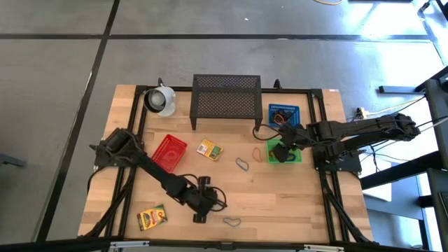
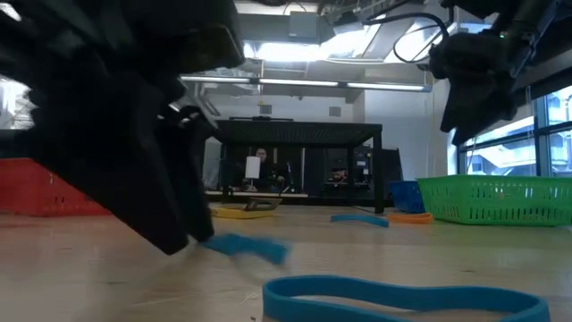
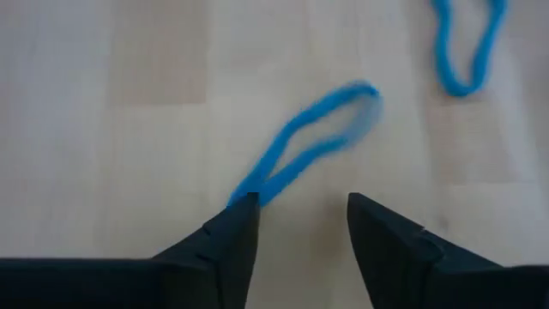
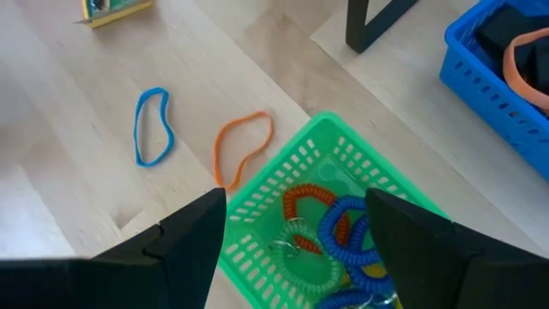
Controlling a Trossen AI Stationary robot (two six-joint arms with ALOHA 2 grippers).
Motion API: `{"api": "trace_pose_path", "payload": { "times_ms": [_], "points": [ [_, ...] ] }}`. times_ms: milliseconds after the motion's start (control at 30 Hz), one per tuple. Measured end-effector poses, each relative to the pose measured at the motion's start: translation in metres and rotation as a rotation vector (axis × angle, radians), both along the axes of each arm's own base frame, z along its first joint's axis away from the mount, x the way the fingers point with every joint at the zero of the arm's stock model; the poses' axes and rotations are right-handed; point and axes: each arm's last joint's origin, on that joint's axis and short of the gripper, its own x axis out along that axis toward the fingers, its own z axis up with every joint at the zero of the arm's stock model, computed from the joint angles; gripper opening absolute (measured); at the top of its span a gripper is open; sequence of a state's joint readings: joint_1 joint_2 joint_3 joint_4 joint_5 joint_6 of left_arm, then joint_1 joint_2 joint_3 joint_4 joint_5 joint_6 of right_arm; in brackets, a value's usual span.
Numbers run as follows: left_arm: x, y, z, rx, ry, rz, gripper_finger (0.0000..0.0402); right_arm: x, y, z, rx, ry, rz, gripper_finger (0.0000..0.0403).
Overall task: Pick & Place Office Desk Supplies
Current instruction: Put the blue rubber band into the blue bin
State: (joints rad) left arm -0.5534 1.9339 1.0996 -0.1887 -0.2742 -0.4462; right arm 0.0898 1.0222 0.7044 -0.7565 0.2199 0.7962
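My left gripper [image 3: 300,206] is open, low over the near middle of the table [image 1: 218,202]. A thin blue loop [image 3: 313,137] lies flat on the wood ahead of it, with its near end at one fingertip. A second blue loop [image 1: 232,222] lies just beyond it. My right gripper [image 4: 296,215] is open and hovers above the green basket [image 4: 283,180], touching nothing. That basket holds orange, blue and green coiled loops. On the table between the arms lie an orange loop [image 4: 243,146], a blue-grey loop [image 1: 242,164] and one yellow-green box; another such box lies on the near side of the left arm. My left gripper has one fingertip [image 3: 244,210] at the near end [image 3: 257,184] of the blue loop, coming from above at a slant. The loop lies outside the gap, not between the fingers. Whether the fingertip touches it, I cannot tell.
A red basket [image 1: 169,152] sits beside the left arm and a blue basket [image 1: 283,114] sits behind the green one. The black mesh shelf [image 1: 226,98] and the white mug [image 1: 160,100] stand at the far edge. Bare wood lies between the arms.
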Motion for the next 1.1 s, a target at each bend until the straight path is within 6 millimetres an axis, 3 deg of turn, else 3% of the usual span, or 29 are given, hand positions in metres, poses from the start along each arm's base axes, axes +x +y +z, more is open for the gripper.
{"api": "trace_pose_path", "payload": {
  "times_ms": [433,1100],
  "points": [
    [0.015,0.02,-0.005,0.039,0.014,-0.089,0.0181,0.001,0.0,0.001,-0.008,-0.017,-0.007,0.0279],
    [0.022,0.023,-0.004,0.099,-0.047,-0.275,0.018,0.001,0.0,0.001,-0.002,-0.017,-0.01,0.0279]
  ]
}}
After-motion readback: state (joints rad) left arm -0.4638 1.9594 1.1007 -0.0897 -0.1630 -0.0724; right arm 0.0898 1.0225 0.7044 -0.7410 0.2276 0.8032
